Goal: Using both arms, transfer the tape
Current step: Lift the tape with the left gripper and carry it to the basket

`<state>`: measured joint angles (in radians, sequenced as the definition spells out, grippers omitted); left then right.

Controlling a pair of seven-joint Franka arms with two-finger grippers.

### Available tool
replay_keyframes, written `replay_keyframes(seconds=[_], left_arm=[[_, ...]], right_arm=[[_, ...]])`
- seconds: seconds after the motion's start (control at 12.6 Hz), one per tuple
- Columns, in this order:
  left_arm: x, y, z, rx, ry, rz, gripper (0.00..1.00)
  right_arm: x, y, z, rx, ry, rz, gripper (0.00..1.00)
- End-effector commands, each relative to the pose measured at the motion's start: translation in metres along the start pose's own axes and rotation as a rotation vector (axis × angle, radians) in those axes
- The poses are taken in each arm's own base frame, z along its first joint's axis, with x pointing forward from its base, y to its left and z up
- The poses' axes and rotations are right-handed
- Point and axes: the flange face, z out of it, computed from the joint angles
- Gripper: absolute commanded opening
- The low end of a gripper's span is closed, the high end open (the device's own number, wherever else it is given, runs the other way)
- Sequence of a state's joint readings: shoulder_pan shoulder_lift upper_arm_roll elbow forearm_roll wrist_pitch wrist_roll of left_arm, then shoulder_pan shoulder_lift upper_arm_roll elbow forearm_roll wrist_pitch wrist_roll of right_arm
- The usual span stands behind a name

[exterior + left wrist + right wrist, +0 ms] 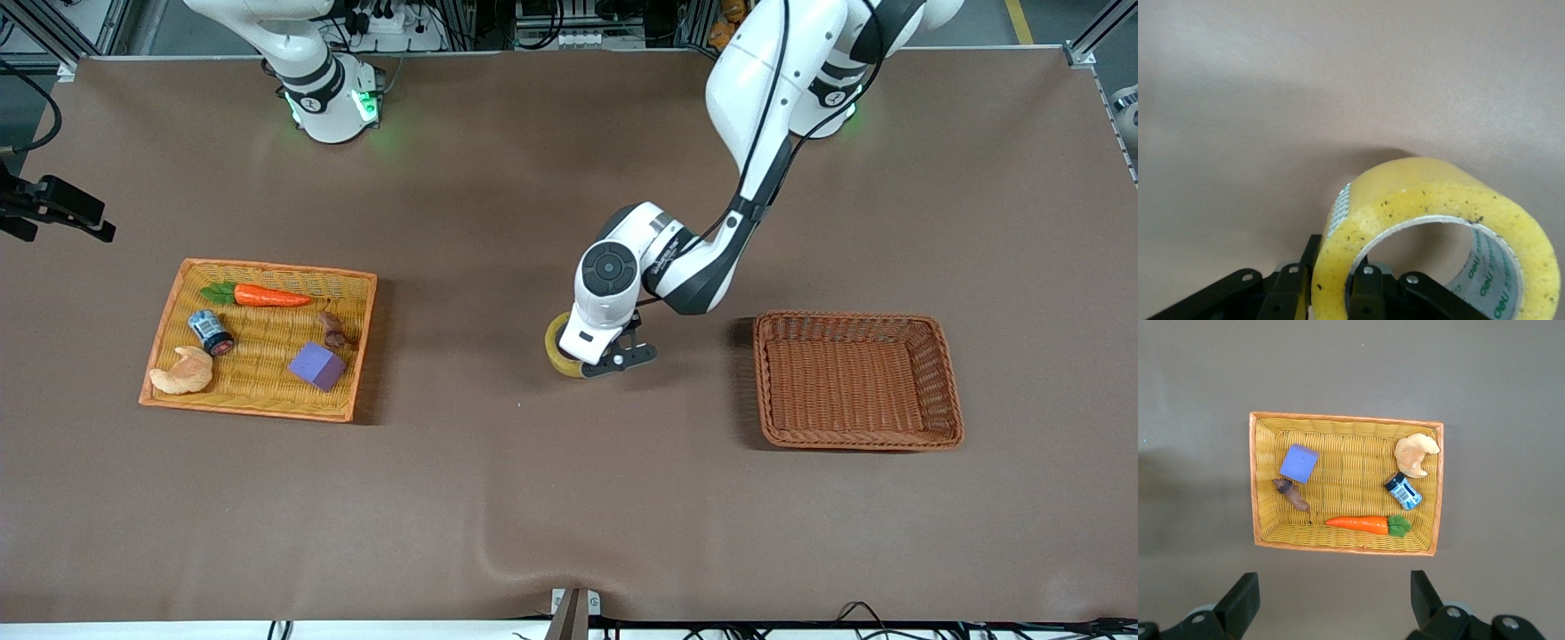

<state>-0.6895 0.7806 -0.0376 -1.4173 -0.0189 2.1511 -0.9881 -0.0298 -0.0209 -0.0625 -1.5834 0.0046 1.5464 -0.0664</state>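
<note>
Bright, even overhead light; soft shadows, slight close-up blur.

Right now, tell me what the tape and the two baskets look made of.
The tape: glossy translucent yellowish plastic film wound on a grey-white core, likely card. The yellow basket and the brown basket: woven wicker or a plastic imitation, judging by the weave.

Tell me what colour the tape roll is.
Translucent yellow tape with a grey-white core, clearest in the left wrist view.

Tape in left gripper between baskets.
</note>
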Motion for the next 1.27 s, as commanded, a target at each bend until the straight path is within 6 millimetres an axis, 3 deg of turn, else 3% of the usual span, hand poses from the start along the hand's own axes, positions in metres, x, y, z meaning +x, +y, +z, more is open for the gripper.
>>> replay_keyframes(seconds=[0.0, 0.08, 0.32, 0.4, 0.63, 0.87, 1.19], left_arm=[[0.016, -0.033, -0.075, 0.063, 0.012, -0.114, 0.00], [0.029, -0.051, -0.087, 0.098, 0.008, -0.191, 0.00], [0.106, -0.133, -0.121, 0.123, 0.013, -0.385, 0.00], [0.131, -0.166, -0.126, 0.123, 0.002, -0.464, 0.00], [0.177, -0.238, -0.121, 0.126, -0.018, -0.596, 0.00], [0.190, -0.287, -0.108, 0.089, -0.002, -0.652, 0.00], [0.168, -0.309, -0.072, 0.086, 0.006, -0.640, 0.00]], right_arm=[[-0.003, -0.001, -0.003, -0.023, 0.009, -0.001, 1.00], [-0.003, 0.000, -0.003, -0.022, 0.007, 0.001, 1.00], [-0.003, 0.005, -0.002, -0.011, 0.005, 0.003, 1.00], [-0.002, 0.004, 0.001, -0.005, 0.000, 0.009, 1.00], [0.000, 0.005, 0.005, -0.004, -0.010, 0.003, 1.00], [0.002, 0.001, 0.007, -0.005, -0.015, 0.005, 1.00], [0.001, 0.007, 0.001, -0.006, -0.004, 0.014, 1.00]])
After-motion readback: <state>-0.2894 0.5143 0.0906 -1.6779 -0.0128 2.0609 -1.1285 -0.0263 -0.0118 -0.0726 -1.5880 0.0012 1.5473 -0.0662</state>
